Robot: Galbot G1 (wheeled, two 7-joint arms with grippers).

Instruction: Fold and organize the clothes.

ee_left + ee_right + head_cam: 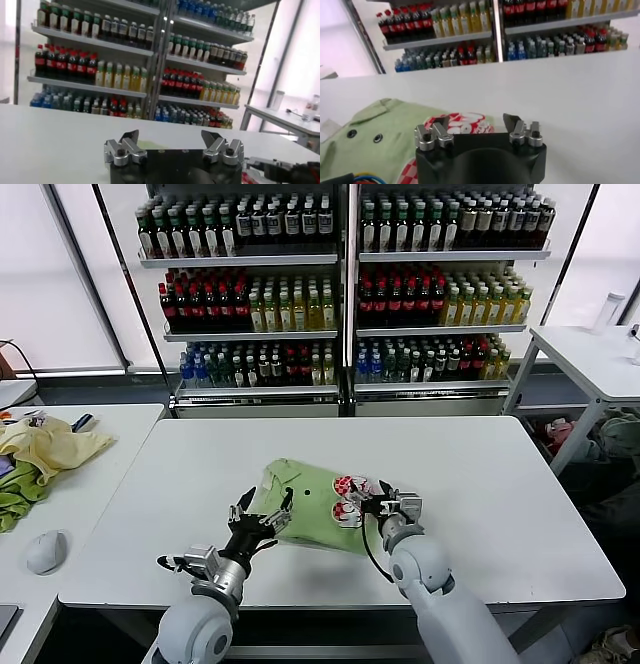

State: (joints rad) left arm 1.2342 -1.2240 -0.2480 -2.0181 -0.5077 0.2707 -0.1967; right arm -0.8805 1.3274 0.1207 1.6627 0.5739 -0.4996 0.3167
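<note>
The clothes, a light green polo shirt [305, 506], lie folded into a flat, roughly rectangular shape near the middle of the white table [480, 484]. The buttoned collar points to the left, and the red-and-white patch [348, 496] sits on the shirt's right side. My left gripper [265, 512] hovers open at the shirt's near left edge, with only a sliver of green [148, 145] showing past its fingers [131, 136]. My right gripper [372, 502] is open at the shirt's right edge. In the right wrist view the patch [457, 121] lies just beyond that gripper [476, 121], and nothing is held.
A second table on the left carries a pale yellow garment [52, 446], a darker green cloth [18, 502] and a computer mouse [45, 551]. Shelves of bottles [340, 274] stand behind. Another white table [590, 354] stands at the back right.
</note>
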